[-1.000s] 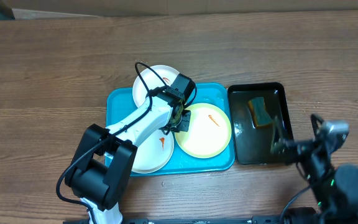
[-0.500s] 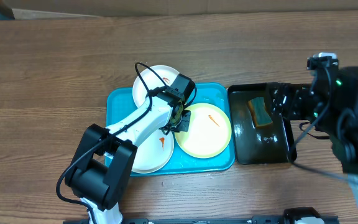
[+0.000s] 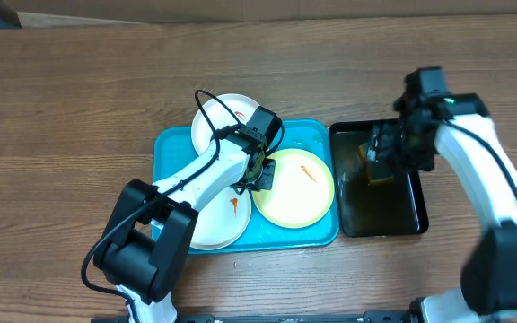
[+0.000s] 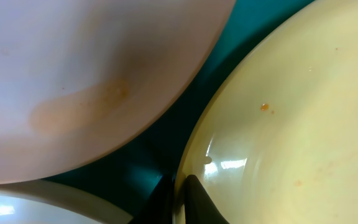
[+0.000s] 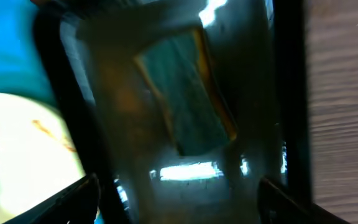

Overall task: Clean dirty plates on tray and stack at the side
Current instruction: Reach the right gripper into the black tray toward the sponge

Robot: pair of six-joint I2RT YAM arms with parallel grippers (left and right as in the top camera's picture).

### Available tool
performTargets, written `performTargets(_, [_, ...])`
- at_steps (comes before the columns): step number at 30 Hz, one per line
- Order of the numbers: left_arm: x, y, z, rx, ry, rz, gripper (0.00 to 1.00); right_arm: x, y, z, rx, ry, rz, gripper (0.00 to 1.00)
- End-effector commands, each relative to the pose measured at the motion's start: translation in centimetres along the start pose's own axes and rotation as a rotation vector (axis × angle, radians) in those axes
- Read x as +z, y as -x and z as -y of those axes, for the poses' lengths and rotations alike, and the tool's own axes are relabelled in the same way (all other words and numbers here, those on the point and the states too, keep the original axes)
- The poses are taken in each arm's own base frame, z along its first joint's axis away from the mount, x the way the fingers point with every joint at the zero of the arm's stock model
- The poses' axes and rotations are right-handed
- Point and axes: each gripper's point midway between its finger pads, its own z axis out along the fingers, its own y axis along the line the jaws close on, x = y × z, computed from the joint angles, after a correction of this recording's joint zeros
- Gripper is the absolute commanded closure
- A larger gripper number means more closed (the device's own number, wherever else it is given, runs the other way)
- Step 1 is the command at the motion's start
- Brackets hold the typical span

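Wood-grain worktop (image 3: 79, 90) all round, seen from above. Dead centre, tray (image 3: 167, 148) carrying all three plates: rear white plate (image 3: 218, 112) lapping over the far rim, front white plate (image 3: 214, 224) at the near-left corner, yellow plate (image 3: 299, 193) on the right half. Red-orange smear showing on each.

Left fingers (image 3: 260, 176) down at the yellow plate's left edge, right where the three plates crowd together. Pinched on that rim, one finger inside the plate, one outside. Plain from the left wrist camera, hidden under the arm from overhead. Same close view also catching a faint orange stain on one white neighbour and a dark strip of tray between the plates.

Over to the right, just beside the tray, black tray (image 3: 393, 220) with sponge (image 3: 380, 172) lying in its far half. Right fingers (image 3: 382, 148) hovering over the sponge, spread wide apart, gripping nothing. Contact with the sponge: cannot tell.

Overhead giving only the wrist covering part of the sponge. Right wrist camera, blurred, giving the gap itself: sponge framed between the two tips, wet glare on the black tray's floor, yellow plate and its smear peeking in at the left.
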Motion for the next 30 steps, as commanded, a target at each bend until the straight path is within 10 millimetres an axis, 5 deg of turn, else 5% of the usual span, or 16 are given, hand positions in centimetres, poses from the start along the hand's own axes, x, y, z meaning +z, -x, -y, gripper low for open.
performTargets(1, [0.4, -0.4, -0.1, 0.018, 0.003, -0.015, 0.91, 3.6, -0.5, 0.5, 0.007, -0.040, -0.099, 0.19])
performTargets(8, [0.4, -0.4, -0.1, 0.019, 0.004, -0.015, 0.90, 7.0, -0.8, 0.7, -0.009, -0.082, -0.161, 0.31])
performTargets(10, [0.4, -0.4, -0.1, 0.019, 0.003, -0.015, 0.90, 7.1, -0.8, 0.7, -0.009, -0.082, -0.163, 0.42])
performTargets(15, [0.4, -0.3, -0.1, 0.018, 0.002, -0.013, 0.89, 6.9, -1.5, 0.8, -0.006, -0.087, -0.194, 0.88])
performTargets(17, [0.4, -0.3, 0.0, 0.018, -0.001, -0.014, 0.89, 6.8, -2.1, 0.9, -0.001, -0.093, -0.215, 0.91])
performTargets(18, [0.4, -0.4, 0.0, 0.018, -0.001, -0.015, 0.89, 6.7, -2.2, 1.0, -0.001, -0.095, -0.220, 0.88])
performTargets(20, [0.4, -0.4, 0.0, 0.019, 0.000, -0.015, 0.88, 6.5, -2.0, 0.9, -0.001, -0.094, -0.218, 0.32])
performTargets(22, [0.4, -0.4, 0.0, 0.019, 0.000, -0.015, 0.87, 6.3, -1.6, 0.8, -0.003, -0.091, -0.206, 0.16])
performTargets(30, [0.4, -0.4, 0.0, 0.019, 0.000, -0.015, 0.85, 6.1, 1.3, -0.1, -0.016, -0.062, -0.099, 0.12])
